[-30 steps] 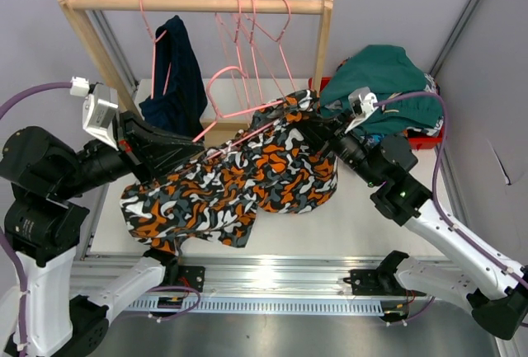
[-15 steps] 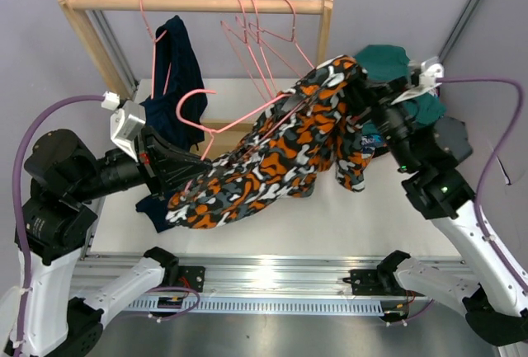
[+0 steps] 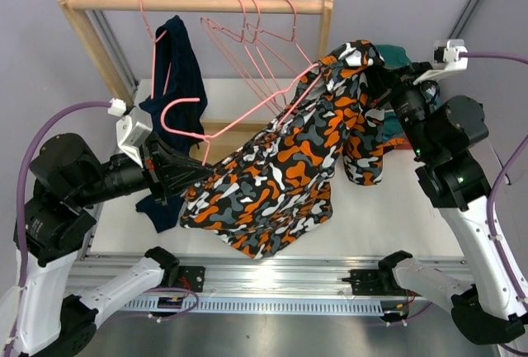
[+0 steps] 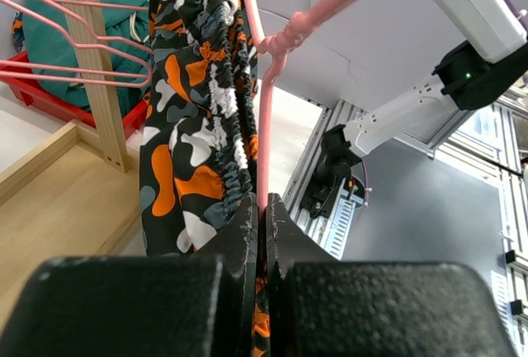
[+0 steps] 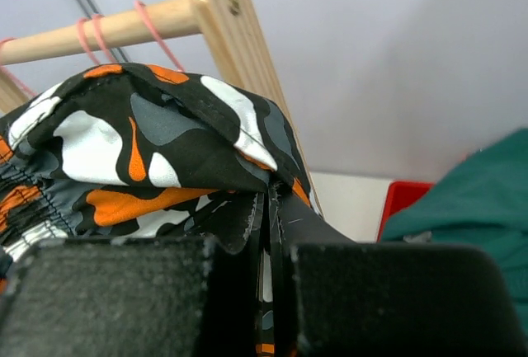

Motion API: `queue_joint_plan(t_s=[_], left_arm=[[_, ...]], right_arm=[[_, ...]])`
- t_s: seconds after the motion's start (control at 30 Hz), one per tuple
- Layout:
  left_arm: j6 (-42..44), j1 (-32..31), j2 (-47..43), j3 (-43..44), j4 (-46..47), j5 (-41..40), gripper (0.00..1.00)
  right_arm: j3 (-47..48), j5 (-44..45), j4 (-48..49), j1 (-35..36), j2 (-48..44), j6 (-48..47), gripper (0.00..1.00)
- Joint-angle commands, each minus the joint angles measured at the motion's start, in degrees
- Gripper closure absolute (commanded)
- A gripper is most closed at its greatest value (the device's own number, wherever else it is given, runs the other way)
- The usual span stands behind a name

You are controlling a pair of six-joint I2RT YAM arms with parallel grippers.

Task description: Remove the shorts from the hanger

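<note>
Bright, even light from overhead leaves only faint, soft shadows on the white table [image 3: 371,217]. The aluminium rail [image 3: 272,279] glares slightly. In both wrist views the near fingers [image 4: 132,307] look dark and soft.

Three pairs of shorts, five pink hangers [image 3: 252,23], one wooden rack [image 3: 194,2], one red bin [image 4: 58,103].
The camouflage shorts [image 3: 289,159] hang in front of the rack, the navy shorts [image 3: 181,68] on its rail at the left, the teal shorts [image 5: 470,200] right of it; four hangers are on the rail, one pink hanger [image 3: 183,103] is off it.
</note>
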Motion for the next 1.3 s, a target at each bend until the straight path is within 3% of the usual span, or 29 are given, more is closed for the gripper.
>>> queue_joint_plan(t_s=[0.0, 0.3, 0.4, 0.47, 0.57, 0.7, 0.83, 0.97, 1.1, 1.13, 1.2, 1.27], left_arm=[[1.02, -1.31, -1.61, 0.95, -3.14, -0.55, 1.00], [1.03, -1.49, 0.14, 4.02, -3.32, -4.68, 1.00], [-1.25, -1.49, 1.81, 7.53, -1.49, -11.25, 1.00], [-2.57, -1.49, 2.69, 8.51, 0.80, -15.22, 1.00], [-5.91, -1.49, 1.65, 7.37, 8.53, -21.46, 1.00], [-9.16, -1.49, -1.95, 2.54, 19.59, -29.81, 1.00], [-8.91, -1.49, -1.96, 2.44, 17.52, -31.14, 1.00], [-6.01, -1.49, -4.33, 2.18, 9.27, -32.28, 1.00], [-2.94, -1.57, -9.25, 0.25, -0.14, -35.26, 1.00], [-2.76, -1.49, -9.95, 0.51, -1.90, -36.23, 1.00], [-2.84, -1.49, -10.48, 0.51, -5.68, -38.61, 1.00], [-3.72, -1.75, -11.71, -0.63, -6.22, -41.33, 1.00]], right_arm=[[4.86, 11.04, -1.31, -2.84, 1.71, 2.23, 1.00], [1.98, 8.07, -2.37, -3.19, 0.24, 5.48, 1.00], [-4.33, -2.01, 0.52, -2.67, -4.06, 7.59, 1.00], [-8.82, -13.97, 5.35, -1.01, -6.80, 8.30, 1.00], [-14.81, -17.08, 6.08, 7.50, -10.93, 5.68, 1.00], [-16.58, -13.92, 1.16, 18.50, -13.22, 1.45, 1.00], [-15.71, -9.71, -0.60, 22.73, -14.54, -0.40, 1.00], [-6.59, 3.71, -5.17, 22.74, -11.75, -4.87, 1.00], [8.26, 21.73, -7.99, 22.74, -3.33, -14.70, 1.00], [13.86, 27.25, -6.69, 22.21, -1.29, -20.73, 1.00], [23.34, 28.36, -5.62, 17.94, 5.71, -25.87, 1.00], [31.80, 22.50, -8.42, 10.04, 11.44, -25.29, 1.00]])
